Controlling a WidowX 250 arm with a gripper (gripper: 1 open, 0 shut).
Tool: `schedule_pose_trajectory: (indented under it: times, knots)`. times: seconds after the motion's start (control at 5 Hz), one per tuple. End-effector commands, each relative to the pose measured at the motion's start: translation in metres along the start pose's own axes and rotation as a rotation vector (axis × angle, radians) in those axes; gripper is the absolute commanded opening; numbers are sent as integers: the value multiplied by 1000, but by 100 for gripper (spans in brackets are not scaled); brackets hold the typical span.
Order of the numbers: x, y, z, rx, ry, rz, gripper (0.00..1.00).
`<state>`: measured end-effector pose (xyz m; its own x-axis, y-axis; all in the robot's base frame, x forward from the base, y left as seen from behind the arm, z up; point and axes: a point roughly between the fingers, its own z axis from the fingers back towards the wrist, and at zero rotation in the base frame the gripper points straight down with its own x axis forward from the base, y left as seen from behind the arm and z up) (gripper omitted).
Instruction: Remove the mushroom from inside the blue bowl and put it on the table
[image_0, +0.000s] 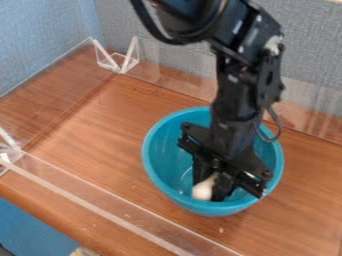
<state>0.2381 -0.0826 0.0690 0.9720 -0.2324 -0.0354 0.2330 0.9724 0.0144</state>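
The blue bowl (167, 160) stands on the table (94, 125) at the right of centre. My gripper (210, 183) reaches straight down into the bowl from above, its black arm covering much of the bowl's inside. A cream-white piece of the mushroom (203, 188) shows at the fingertips near the bowl's front inner wall; the orange-brown cap is hidden. The jaws are shut on the mushroom, low inside the bowl.
Low clear acrylic walls (80, 195) edge the tabletop along the front and left. A clear bracket (120, 55) stands at the back left corner. Bare wood lies to the left of the bowl.
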Motion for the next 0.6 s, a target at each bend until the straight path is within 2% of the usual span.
schedule_pose_trajectory:
  times: [0.0,0.2,0.4]
  knots:
    - [10,-6,21,-12,-64,-37,0]
    - [16,-17,26,-21,-70,-91,0]
    - [21,-31,20,-32,-67,-129,0]
